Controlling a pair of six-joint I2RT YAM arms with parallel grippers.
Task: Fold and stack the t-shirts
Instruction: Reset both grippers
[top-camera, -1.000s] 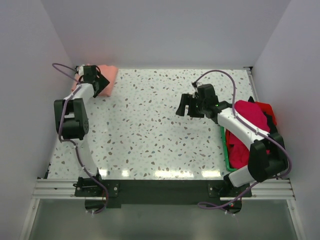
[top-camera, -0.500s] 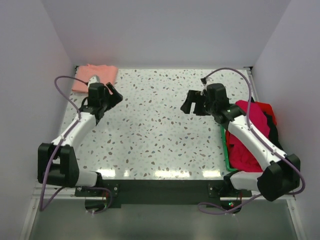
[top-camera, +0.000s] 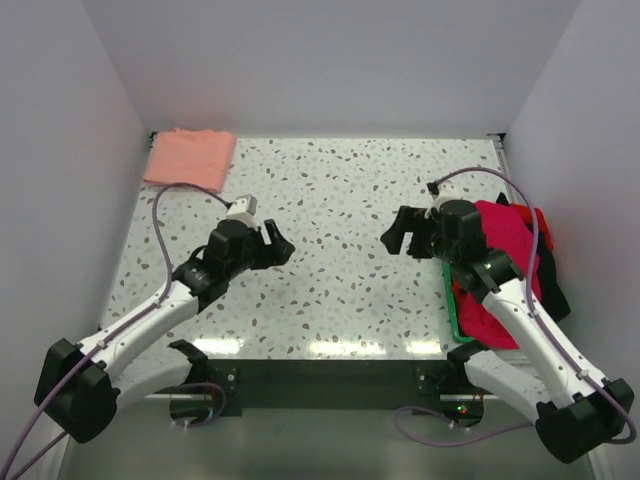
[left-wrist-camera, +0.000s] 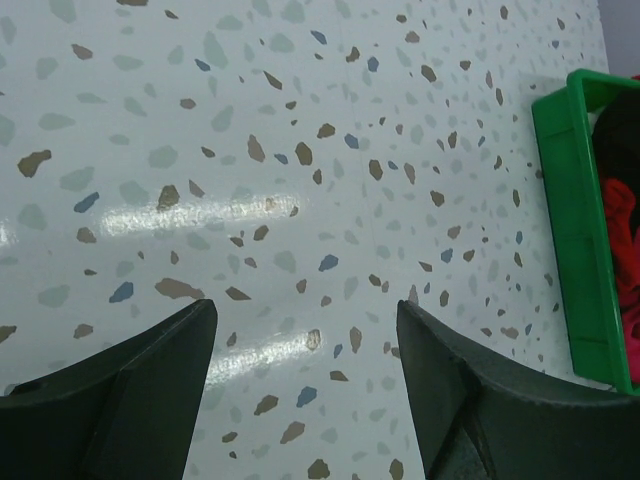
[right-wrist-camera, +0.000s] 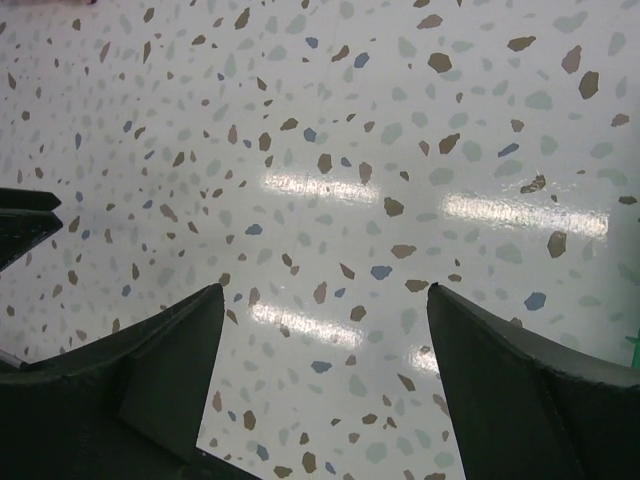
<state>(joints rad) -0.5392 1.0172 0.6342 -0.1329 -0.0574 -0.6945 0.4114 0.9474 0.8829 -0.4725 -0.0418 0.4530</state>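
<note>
From the overhead camera I see the folded salmon-pink cloth t-shirt (top-camera: 190, 158) lying flat in the far left corner of the white speckled table (top-camera: 330, 190), well apart from both arms. The other shirts are heaped at the right edge in the green plastic tray (top-camera: 449, 300). There is a magenta t-shirt (top-camera: 503, 232) on top, a red t-shirt (top-camera: 480, 308) toward the near end and a black t-shirt (top-camera: 548, 275) on the outer side. My left gripper (top-camera: 274, 244) hangs over the left-centre of the table, jaws parted and grasping nothing. My right gripper (top-camera: 402, 232) sits just beside the tray's far inner corner, spread wide and likewise empty.

On the left wrist camera, the left gripper (left-wrist-camera: 305, 385) shows its two dark fingers (left-wrist-camera: 120, 395) well apart, with only bare speckled surface between them. The tray's green wall (left-wrist-camera: 575, 230) runs down the right side, with red and black cloth inside it.

On the right wrist camera, the right gripper (right-wrist-camera: 325, 375) is released, its fingers (right-wrist-camera: 540, 400) framing nothing but table. A dark pointed shape (right-wrist-camera: 20, 225) pokes in at the left edge; I cannot tell what it is.
</note>
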